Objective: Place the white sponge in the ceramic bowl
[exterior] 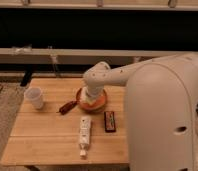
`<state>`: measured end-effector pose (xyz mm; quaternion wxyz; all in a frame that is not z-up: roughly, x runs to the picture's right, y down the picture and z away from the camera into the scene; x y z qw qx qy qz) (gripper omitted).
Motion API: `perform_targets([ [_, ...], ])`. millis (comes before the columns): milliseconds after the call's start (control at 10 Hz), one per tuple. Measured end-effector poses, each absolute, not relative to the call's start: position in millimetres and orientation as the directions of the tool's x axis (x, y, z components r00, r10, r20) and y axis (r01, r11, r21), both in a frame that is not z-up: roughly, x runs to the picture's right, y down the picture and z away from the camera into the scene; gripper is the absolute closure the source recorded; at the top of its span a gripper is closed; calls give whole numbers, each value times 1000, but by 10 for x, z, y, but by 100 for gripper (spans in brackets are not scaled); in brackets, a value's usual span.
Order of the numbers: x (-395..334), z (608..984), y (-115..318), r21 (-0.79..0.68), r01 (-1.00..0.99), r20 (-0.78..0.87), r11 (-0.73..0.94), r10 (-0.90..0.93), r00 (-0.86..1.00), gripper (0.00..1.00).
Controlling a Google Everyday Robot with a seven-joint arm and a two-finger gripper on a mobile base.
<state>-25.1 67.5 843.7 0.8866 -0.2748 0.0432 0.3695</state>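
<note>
The ceramic bowl [104, 104] is an orange dish with a reddish-brown stub handle [68, 107], standing mid-table. My gripper [92, 95] hangs from the pale arm directly over the bowl, covering most of the inside. A small cream-white patch, which looks like the white sponge [96, 100], shows inside the bowl just under the gripper. The gripper is opening and letting go of it.
A white bottle-like object [84, 131] lies in front of the bowl, with a dark flat object [109, 121] to its right. A white cup [35, 97] stands at the left of the wooden table [42, 140]. My arm's bulky shell fills the right side.
</note>
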Motion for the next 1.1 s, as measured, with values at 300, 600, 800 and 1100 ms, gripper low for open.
perform_targets([
  [300,-89,8504,603,-437,-704,-315,559,639,702,25],
  [600,71,8396,631,-463,-693,-309,552,633,710,25],
  [800,184,8305,622,-485,-686,-298,542,635,712,25],
  [1100,250,8253,604,-503,-686,-290,526,645,707,25],
])
